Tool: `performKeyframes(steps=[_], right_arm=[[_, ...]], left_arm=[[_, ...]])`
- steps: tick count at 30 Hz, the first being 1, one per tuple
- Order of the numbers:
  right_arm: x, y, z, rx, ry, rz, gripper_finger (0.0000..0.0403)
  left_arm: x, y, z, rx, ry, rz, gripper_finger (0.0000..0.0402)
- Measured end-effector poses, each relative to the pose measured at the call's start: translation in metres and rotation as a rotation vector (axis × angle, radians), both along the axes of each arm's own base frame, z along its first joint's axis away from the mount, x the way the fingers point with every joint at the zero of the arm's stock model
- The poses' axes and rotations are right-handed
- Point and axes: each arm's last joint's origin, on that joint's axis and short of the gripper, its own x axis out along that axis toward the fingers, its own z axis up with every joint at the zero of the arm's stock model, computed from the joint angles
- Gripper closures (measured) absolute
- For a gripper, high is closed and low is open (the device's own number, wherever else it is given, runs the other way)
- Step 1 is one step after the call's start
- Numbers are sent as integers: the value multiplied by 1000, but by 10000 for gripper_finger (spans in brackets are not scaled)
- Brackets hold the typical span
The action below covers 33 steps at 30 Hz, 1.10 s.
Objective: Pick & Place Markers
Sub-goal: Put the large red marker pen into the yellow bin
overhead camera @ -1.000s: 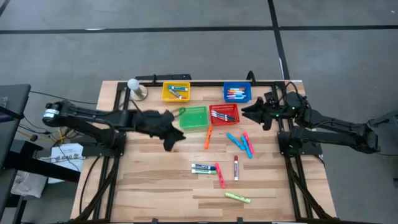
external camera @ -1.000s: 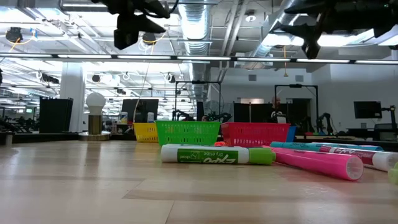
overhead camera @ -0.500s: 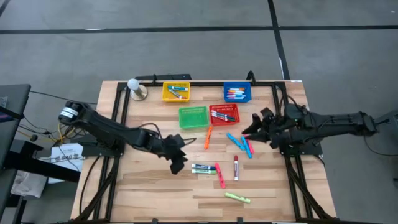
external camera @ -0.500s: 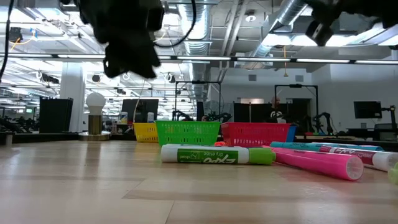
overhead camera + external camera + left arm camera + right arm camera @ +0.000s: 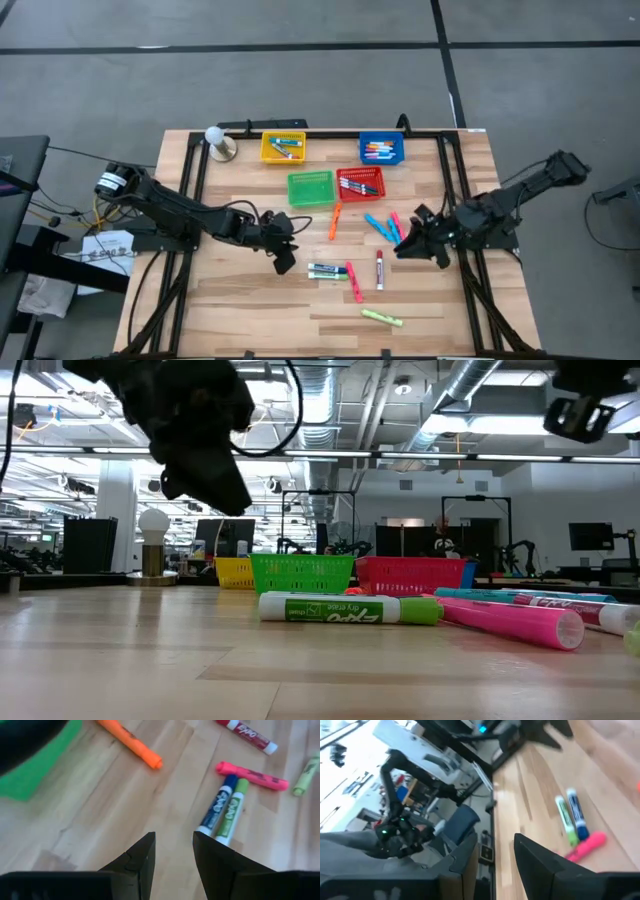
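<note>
High view: the left gripper (image 5: pixel 283 262) hangs beside the green marker (image 5: pixel 322 274) and blue marker (image 5: pixel 322 267); the right gripper (image 5: pixel 405 248) is near the loose markers (image 5: pixel 385 230) on the wooden table (image 5: pixel 240 300).

Low view: it shows the ceiling ducts (image 5: pixel 320 390) and the room behind.

Left wrist view: fingers (image 5: pixel 142 855) part-open, empty; both markers lie parallel just beyond them, long axes pointing away.

Right wrist view: fingers (image 5: pixel 535 855) apart, holding nothing.

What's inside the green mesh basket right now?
Nothing visible: the high view shows only the bare floor of the green mesh basket. In the low view its wall hides the inside.
</note>
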Motion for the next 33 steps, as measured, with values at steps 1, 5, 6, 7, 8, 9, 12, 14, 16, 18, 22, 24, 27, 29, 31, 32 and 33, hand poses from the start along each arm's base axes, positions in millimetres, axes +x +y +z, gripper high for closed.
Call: performKeyframes(steps=[1,5,6,7,8,9,12,14,16,18,22,24,27,29,31,32,33], right_arm=[[1,4,-3,8,24,-5,288],[8,16,-15,50,137,-32,289],[10,19,-19,66,171,-38,289],[12,21,-23,86,205,-46,289],[14,23,-27,105,241,-56,289],[16,25,-31,123,274,-67,289],[24,30,-39,156,357,-101,289],[30,34,-38,174,396,-121,289],[39,39,-34,187,429,-139,290],[46,43,-31,187,498,-164,290],[58,53,-26,198,699,-223,290],[65,57,-25,207,795,-256,290],[74,63,-29,233,905,-346,290],[81,67,-32,260,944,-392,290],[89,70,-37,282,972,-432,290],[93,71,-41,282,985,-447,290],[96,72,-45,279,1001,-464,290]], left_arm=[[-3,2,-1,7,3,-2,271],[-16,6,-6,21,16,-12,271],[-20,7,-8,21,20,-15,271],[-24,8,-10,23,25,-16,271],[-28,9,-11,22,26,-15,271],[-32,10,-11,19,25,-11,271],[-43,14,-11,12,8,-9,271],[-50,16,-9,7,-9,-10,271],[-57,19,-7,5,-33,-6,271],[-65,21,-5,7,-59,4,271],[-77,26,-1,21,-109,20,271],[-83,28,1,30,-129,13,271],[-89,31,1,35,-152,15,271],[-92,32,1,36,-162,13,271],[-95,33,1,47,-165,3,271],[-96,33,0,52,-167,-2,271],[-97,33,0,59,-168,-9,271]])
